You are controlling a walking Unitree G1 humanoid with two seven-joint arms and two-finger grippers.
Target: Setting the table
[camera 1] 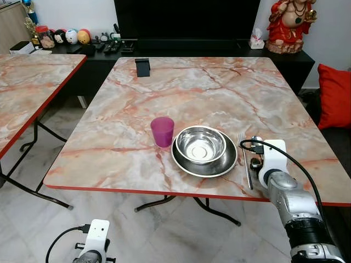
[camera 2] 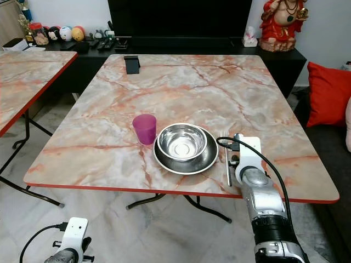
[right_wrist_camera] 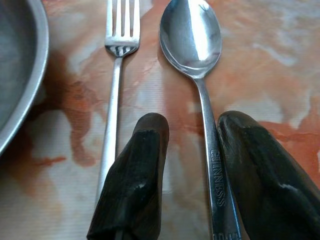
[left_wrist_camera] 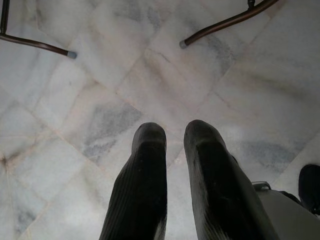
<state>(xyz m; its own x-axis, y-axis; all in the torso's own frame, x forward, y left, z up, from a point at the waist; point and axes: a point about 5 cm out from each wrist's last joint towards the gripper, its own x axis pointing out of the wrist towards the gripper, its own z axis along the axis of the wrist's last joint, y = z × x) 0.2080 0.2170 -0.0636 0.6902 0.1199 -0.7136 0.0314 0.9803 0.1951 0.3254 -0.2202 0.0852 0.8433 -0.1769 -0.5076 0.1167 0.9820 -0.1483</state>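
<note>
Spoon [right_wrist_camera: 192, 45] — polished steel, oval bowl — between parted jaws of right gripper [right_wrist_camera: 200, 170].

One purple cup [camera 1: 162, 131], one steel bowl [camera 1: 201, 144], one plate [camera 1: 183, 160], one fork [right_wrist_camera: 116, 90], one spoon [right_wrist_camera: 195, 55], two tables [camera 1: 230, 93].

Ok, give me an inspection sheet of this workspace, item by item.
Surface: marble-pattern table, red edge.
Job's things: steel bowl on steel plate; purple cup beside plate on robot's left; fork and spoon side by side right of plate.
Clutter: small black stand at far edge.
Grippers: right gripper open, straddling spoon handle; left gripper idle over floor.
Cables: black cable on right arm.
Surroundings: second table, red statue, red cushion.
</note>
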